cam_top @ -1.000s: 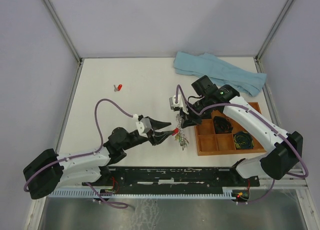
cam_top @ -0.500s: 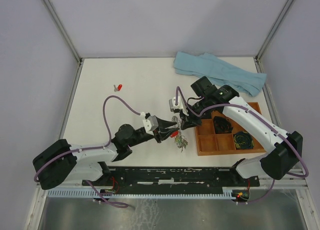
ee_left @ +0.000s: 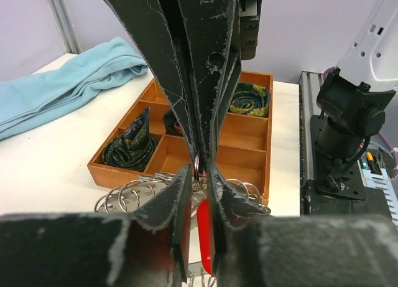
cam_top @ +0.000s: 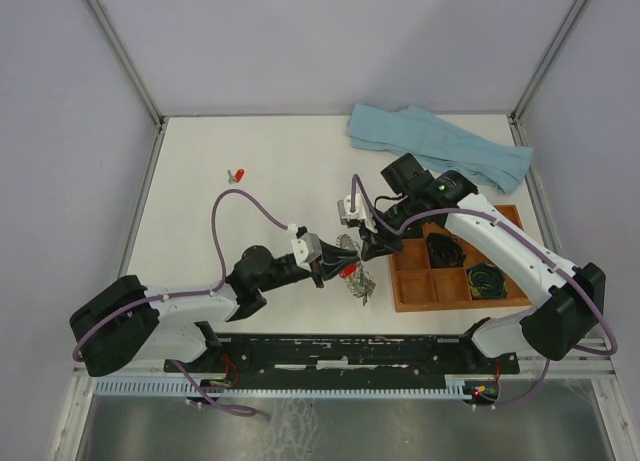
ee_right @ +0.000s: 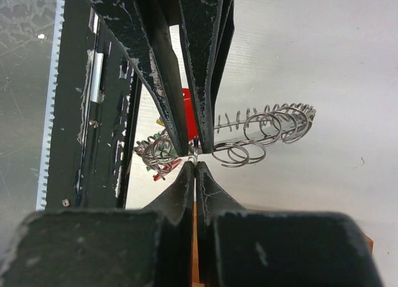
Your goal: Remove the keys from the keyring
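The keyring [cam_top: 350, 251], a silvery ring fringed with small loops, hangs between my two grippers just left of the tray. Several red and green keys [cam_top: 363, 286] dangle below it. My left gripper [cam_top: 338, 266] is closing on a small loop of the keyring. My right gripper [cam_top: 366, 251] is shut on a small loop of the keyring, tip to tip with the left one. In the right wrist view my right gripper [ee_right: 195, 164] pinches that loop, with the red key [ee_right: 190, 109] just above and the ring's loops [ee_right: 273, 126] to the right. One red key [cam_top: 238, 175] lies alone on the table at the far left.
A wooden compartment tray [cam_top: 412, 299] sits right of the grippers and holds dark coiled bundles [cam_top: 487, 281]. A light blue towel [cam_top: 440, 146] lies at the back right. The black base rail [cam_top: 350, 351] runs along the near edge.
My left gripper moved right to the keyring and closed on a small loop of it. The right gripper stayed shut on the ring, almost still.
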Robot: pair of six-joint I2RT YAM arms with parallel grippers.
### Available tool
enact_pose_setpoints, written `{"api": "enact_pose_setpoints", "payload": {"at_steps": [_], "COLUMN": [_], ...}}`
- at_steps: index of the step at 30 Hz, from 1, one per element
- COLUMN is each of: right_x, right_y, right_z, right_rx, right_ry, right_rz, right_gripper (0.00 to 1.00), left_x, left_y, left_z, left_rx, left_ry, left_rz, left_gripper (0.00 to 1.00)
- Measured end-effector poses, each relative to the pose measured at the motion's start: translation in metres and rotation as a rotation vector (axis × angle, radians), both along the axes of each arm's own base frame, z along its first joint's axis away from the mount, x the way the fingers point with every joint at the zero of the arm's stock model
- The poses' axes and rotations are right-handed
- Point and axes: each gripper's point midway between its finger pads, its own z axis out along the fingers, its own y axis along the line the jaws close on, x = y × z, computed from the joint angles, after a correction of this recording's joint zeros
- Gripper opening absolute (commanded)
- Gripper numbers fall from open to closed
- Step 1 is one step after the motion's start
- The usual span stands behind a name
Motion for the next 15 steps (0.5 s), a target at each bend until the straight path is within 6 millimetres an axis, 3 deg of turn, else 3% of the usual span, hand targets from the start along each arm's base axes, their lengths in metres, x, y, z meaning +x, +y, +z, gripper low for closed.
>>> {"api": "enact_pose_setpoints", "payload": {"at_steps": [6, 9, 15], "right_x": [-0.0013, -0.0018, -0.0048], "right_y": [0.0001, -0.0003, 0.0007], "right_z": [-0.0003, -0.0005, 0.0019], "right_rx": [-0.002, -0.004, 0.010], "right_ry": [0.002, 0.003, 0.020], "right_rz": [0.003, 0.005, 0.011], "right_gripper": [0.01, 0.02, 0.36], "left_x": [-0.0015, -0.0024, -0.0032], "left_y": [-0.0020, -0.0023, -0.0019], "left_z": [-0.0005, -0.0008, -0.0003], "left_rx": [0.011, 0.014, 0.012], "left_ry": [0.003, 0.003, 0.001], "left_rz": [-0.020, -0.026, -0.035], "left_gripper": [0.03, 0.03, 0.03]}}
